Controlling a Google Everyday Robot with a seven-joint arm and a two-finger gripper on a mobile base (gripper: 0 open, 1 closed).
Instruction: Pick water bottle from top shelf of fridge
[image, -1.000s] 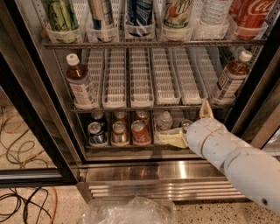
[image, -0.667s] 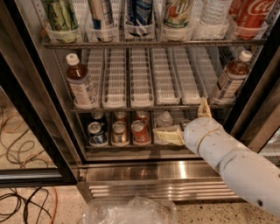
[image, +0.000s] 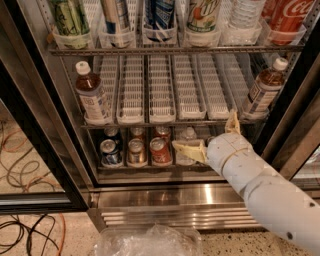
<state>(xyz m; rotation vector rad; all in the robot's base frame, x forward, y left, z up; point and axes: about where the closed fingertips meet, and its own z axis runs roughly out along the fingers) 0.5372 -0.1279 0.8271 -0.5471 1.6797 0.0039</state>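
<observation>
The fridge (image: 45, 130) stands open in front of me. Its top shelf (image: 175, 50) runs along the upper edge of the view, lined with tall soda bottles. The water bottle (image: 244, 14), clear and ribbed, stands second from the right on it, left of a red cola bottle (image: 290, 15); only its lower part shows. My gripper (image: 203, 130) is open and empty, well below it at the level of the can rack. One finger (image: 187, 150) points left, the other points up.
A rack of white slatted lanes (image: 162, 90) sits in the middle, with a brown-drink bottle at each end (image: 92, 97) (image: 262, 90). Below are cans (image: 132, 150) and a small clear bottle (image: 186, 142). The steel louvred base (image: 175, 212), a plastic bag (image: 150, 242) and floor cables (image: 20, 165) are lower down.
The whole view has not shifted. My gripper sits a little higher and further left, still open in front of the can rack.
</observation>
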